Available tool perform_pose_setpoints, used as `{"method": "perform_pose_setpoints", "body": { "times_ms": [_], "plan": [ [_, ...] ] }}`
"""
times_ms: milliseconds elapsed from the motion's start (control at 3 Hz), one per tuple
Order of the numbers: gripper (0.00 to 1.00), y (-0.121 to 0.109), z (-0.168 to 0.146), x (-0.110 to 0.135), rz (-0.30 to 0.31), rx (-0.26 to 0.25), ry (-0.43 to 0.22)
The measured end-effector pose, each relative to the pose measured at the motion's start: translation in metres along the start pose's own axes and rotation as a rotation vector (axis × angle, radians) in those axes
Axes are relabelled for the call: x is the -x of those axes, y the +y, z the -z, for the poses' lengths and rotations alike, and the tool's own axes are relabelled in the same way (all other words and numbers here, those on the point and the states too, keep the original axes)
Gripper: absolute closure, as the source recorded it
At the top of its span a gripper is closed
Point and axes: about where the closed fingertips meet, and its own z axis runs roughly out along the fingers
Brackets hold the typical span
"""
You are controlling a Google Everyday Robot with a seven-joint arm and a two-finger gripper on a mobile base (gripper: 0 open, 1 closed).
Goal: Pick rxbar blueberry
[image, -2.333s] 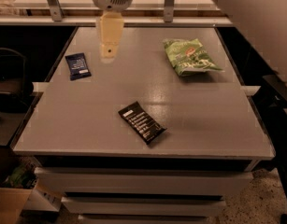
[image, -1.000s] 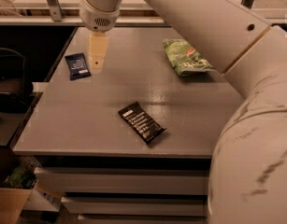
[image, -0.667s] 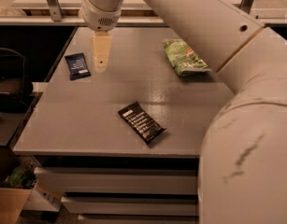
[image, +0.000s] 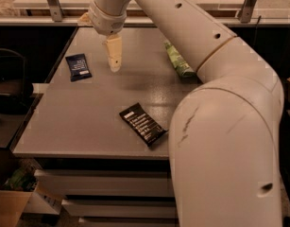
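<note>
The rxbar blueberry [image: 79, 67] is a small flat navy-blue wrapper with white text, lying on the grey table [image: 83, 122] near its far left edge. My gripper [image: 114, 56] hangs from the white arm over the table, just right of the blue bar and a little above the surface, apart from it. Nothing shows in it.
A longer black bar wrapper [image: 142, 124] lies near the table's front middle. A green chip bag [image: 178, 60] at the far right is partly hidden by my arm, which fills the right side. Shelves sit below the table and a cardboard box [image: 7, 207] at lower left.
The arm has swung further in and now covers the right of the view. The gripper has shifted slightly right of the blue bar. The objects have not moved.
</note>
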Motion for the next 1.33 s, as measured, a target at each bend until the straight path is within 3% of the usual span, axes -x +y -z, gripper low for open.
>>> {"method": "perform_pose_setpoints", "body": {
  "times_ms": [333,667,1000,1333],
  "plan": [
    [0.0,-0.0013,-0.0025,-0.0001,0.091,-0.001,-0.003],
    [0.0,-0.0013,-0.0027,-0.0001,0.092,-0.001,-0.003],
    [0.0,-0.0053,-0.0061,0.0003,0.162,-0.006,0.051],
    [0.0,-0.0106,-0.0119,-0.0016,0.3,0.009,0.135]
  ]
}}
